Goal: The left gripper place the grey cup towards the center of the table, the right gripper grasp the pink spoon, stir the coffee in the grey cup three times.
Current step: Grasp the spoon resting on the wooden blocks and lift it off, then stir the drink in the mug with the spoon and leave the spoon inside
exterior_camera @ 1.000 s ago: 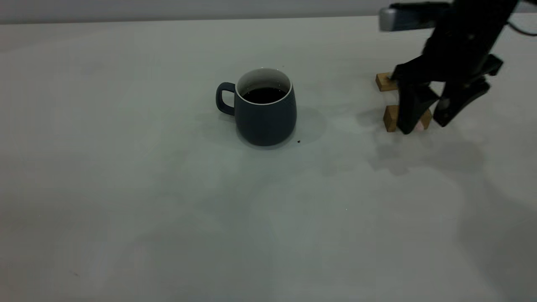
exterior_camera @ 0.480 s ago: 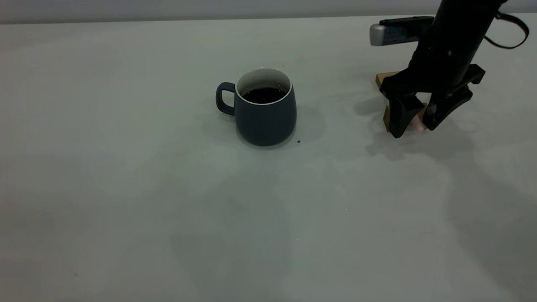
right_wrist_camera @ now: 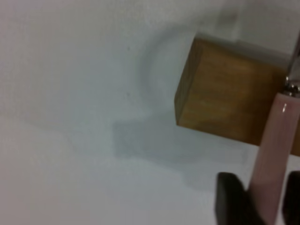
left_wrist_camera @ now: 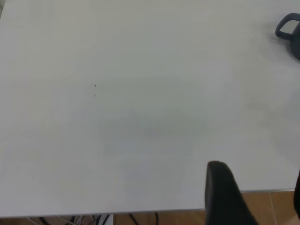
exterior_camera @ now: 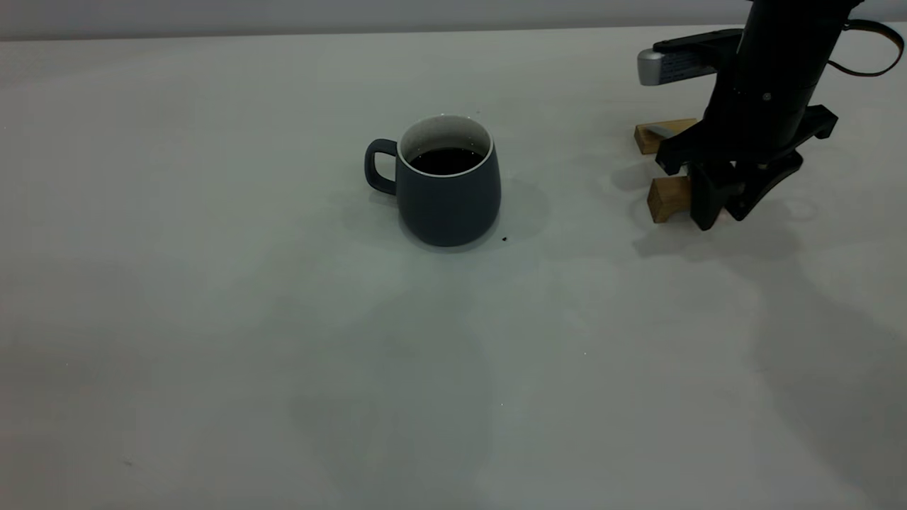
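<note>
The grey cup (exterior_camera: 448,193) stands upright near the table's (exterior_camera: 212,319) middle, handle to the left, with dark coffee (exterior_camera: 446,161) inside. Its handle (left_wrist_camera: 287,26) shows at the edge of the left wrist view. The pink spoon (right_wrist_camera: 274,154) lies across a tan block, and its metal end (exterior_camera: 663,130) rests on the farther block. My right gripper (exterior_camera: 717,214) is down at the near block, closing on the spoon's pink handle (right_wrist_camera: 262,206). My left gripper (left_wrist_camera: 260,197) hangs open over the table's edge, far from the cup and out of the exterior view.
Two tan wooden blocks (exterior_camera: 668,199) (exterior_camera: 652,138) sit at the right rear under the spoon. A tiny dark speck (exterior_camera: 504,239) lies beside the cup. The table's edge (left_wrist_camera: 140,213) with brown floor beyond shows in the left wrist view.
The right gripper's fingers, spread around the near block a second ago, are coming together on the spoon's handle. The cup has not moved.
</note>
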Controlling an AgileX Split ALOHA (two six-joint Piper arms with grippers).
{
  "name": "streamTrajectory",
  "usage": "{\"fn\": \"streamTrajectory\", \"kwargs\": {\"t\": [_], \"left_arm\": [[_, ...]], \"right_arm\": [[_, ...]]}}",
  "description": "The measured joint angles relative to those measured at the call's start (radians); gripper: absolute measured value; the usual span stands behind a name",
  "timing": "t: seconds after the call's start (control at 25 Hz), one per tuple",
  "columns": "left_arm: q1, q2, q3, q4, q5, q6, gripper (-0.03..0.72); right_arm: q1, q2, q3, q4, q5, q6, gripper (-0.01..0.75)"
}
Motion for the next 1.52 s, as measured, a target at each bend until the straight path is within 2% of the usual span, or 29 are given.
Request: {"fn": "streamTrajectory", "kwargs": {"t": [0.08, 0.28, 0.4, 0.48, 0.64, 0.76, 0.88, 1.0, 1.32, 1.52], "left_arm": [[0.0, 0.0, 0.0, 0.0, 0.0, 0.0, 0.434], [0.0, 0.0, 0.0, 0.0, 0.0, 0.0, 0.434], [0.0, 0.0, 0.0, 0.0, 0.0, 0.0, 0.434], [0.0, 0.0, 0.0, 0.0, 0.0, 0.0, 0.434], [0.0, 0.0, 0.0, 0.0, 0.0, 0.0, 0.434], [0.0, 0.0, 0.0, 0.0, 0.0, 0.0, 0.434], [0.0, 0.0, 0.0, 0.0, 0.0, 0.0, 0.434], [0.0, 0.0, 0.0, 0.0, 0.0, 0.0, 0.434], [0.0, 0.0, 0.0, 0.0, 0.0, 0.0, 0.434], [0.0, 0.0, 0.0, 0.0, 0.0, 0.0, 0.434]], "right_arm": [[0.0, 0.0, 0.0, 0.0, -0.001, 0.001, 0.144], [0.0, -0.059, -0.001, -0.003, 0.013, 0.029, 0.145], [0.0, -0.16, -0.037, 0.067, 0.111, 0.084, 0.145], [0.0, -0.22, -0.074, 0.176, 0.229, 0.127, 0.145], [0.011, -0.276, -0.125, 0.513, 0.471, 0.171, 0.145], [0.046, -0.277, -0.129, 0.774, 0.544, 0.197, 0.145], [0.08, -0.277, -0.131, 0.99, 0.537, 0.295, 0.145], [0.112, -0.277, -0.131, 1.096, 0.488, 0.468, 0.145], [0.2, -0.277, -0.131, 1.199, 0.345, 0.94, 0.145], [0.209, -0.245, -0.131, 1.284, 0.337, 1.053, 0.145]]}}
